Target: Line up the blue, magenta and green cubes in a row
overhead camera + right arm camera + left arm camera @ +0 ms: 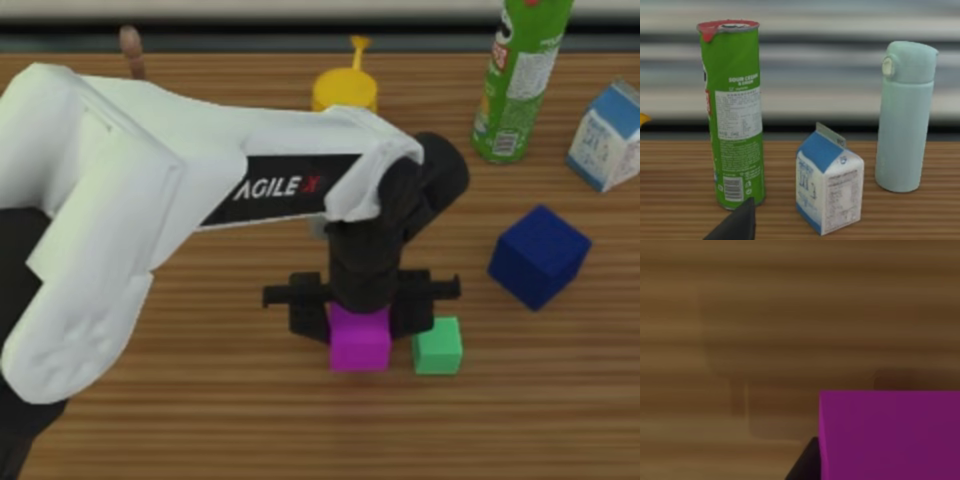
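My left gripper (pixel 360 318) reaches down over the magenta cube (pixel 358 340) at the table's front middle, shut on it with a black finger against each side. In the left wrist view the magenta cube (pixel 890 435) fills the near corner, and one finger (pixel 807 462) presses its side. The small green cube (pixel 437 346) rests just right of the magenta one, a narrow gap between them. Farther right and back sits the large blue cube (pixel 538 256), turned at an angle. My right gripper (pixel 737 225) is out of the top view; only a dark tip shows in its wrist view.
A tall green chip can (pixel 520 80) and a blue-and-white milk carton (pixel 605 135) stand at the back right. A yellow object (pixel 345 88) sits at the back middle. The right wrist view also shows a pale teal bottle (pixel 905 120).
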